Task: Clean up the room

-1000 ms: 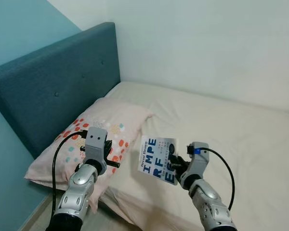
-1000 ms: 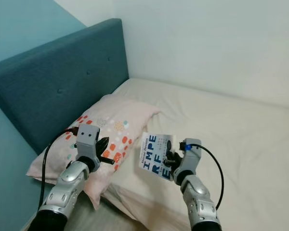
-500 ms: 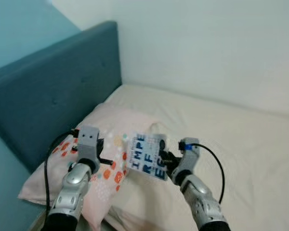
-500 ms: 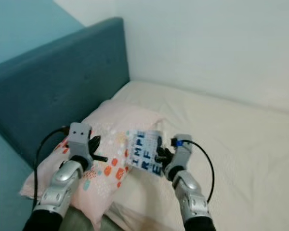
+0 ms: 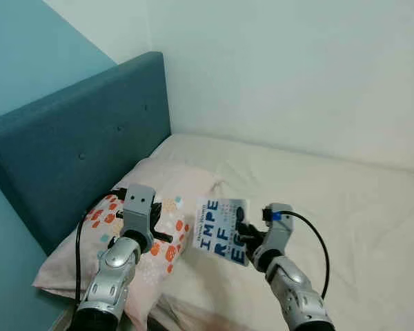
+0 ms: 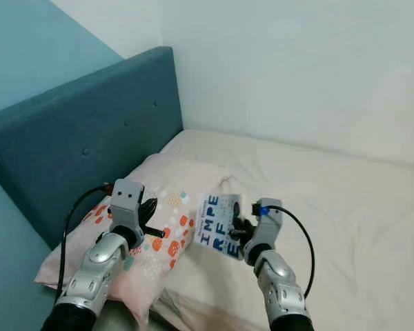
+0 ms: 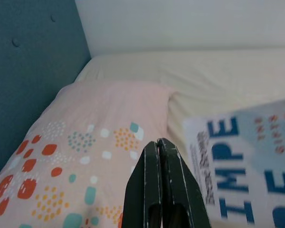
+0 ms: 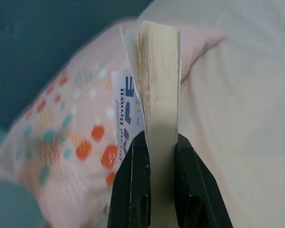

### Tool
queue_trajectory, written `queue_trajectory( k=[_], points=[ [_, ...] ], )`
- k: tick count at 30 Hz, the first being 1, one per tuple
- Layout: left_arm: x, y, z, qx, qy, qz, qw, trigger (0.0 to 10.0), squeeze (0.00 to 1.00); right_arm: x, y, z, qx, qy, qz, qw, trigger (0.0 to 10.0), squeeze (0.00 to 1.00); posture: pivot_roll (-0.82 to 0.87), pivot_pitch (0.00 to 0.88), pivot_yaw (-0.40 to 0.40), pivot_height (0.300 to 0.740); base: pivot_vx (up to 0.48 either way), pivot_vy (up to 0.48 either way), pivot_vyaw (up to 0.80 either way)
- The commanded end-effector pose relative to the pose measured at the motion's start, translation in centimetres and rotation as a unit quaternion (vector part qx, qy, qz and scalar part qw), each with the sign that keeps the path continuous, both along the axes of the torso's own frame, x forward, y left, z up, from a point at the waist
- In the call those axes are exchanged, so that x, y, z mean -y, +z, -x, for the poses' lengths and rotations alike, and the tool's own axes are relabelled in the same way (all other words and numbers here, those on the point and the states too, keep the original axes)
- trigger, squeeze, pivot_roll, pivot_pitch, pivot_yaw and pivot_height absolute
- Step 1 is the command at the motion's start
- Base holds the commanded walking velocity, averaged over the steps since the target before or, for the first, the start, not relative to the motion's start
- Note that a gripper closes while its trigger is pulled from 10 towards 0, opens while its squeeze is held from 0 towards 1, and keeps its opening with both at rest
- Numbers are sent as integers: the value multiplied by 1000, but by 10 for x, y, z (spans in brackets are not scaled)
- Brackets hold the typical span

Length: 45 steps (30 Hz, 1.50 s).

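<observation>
From the left eye view we see the right pincer [image 5: 243, 234] holding a book [image 5: 221, 221] upright in the air above the bed [image 5: 345, 200], near its headboard end just beside the spotted pillow [image 5: 159, 207]. We judge the book is being carried off; next we need somewhere to set it. The left wrist view shows the left pincer [image 7: 159, 144] pressed together, holding nothing, over the pillow. The right wrist view shows the fingers [image 8: 133, 166] clamped across the book's page block.
</observation>
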<state>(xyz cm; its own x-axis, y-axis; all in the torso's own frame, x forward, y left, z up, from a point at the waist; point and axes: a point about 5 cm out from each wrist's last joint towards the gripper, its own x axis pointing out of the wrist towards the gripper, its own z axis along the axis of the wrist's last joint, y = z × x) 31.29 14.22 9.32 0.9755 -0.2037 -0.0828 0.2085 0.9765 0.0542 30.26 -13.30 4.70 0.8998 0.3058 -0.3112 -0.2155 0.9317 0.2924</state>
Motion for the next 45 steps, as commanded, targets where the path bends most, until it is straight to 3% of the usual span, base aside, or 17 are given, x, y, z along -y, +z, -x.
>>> queue_trajectory(
  k=[1,3,9,17,33,45],
  points=[
    [-5,1,0,-3,-2,-14,1000,10000,0,-3,0,-3,-11,23,19,1000,10000,0,-33,2,-2,740,0,0,0],
    [-9,3,-1,-2,-8,-23,1000,10000,0,-1,-6,-8,-34,70,43,996,10000,0,-28,40,4,740,0,0,0],
    [-11,4,3,-1,-15,-26,1000,10000,0,6,-4,-16,-38,82,47,995,10000,0,-8,76,-7,740,0,0,0],
    [-19,0,16,-6,6,-24,1000,10000,0,4,14,-28,-9,75,-15,997,10000,0,12,86,-44,725,0,0,0],
    [-6,-2,22,-16,-11,-19,1000,10000,0,3,8,-25,-7,71,-44,996,10000,0,3,79,-25,670,0,0,0],
    [0,-4,23,-20,-23,-20,999,10000,0,4,5,-23,-6,62,-35,997,10000,0,2,75,-20,631,0,0,0]
  ],
)
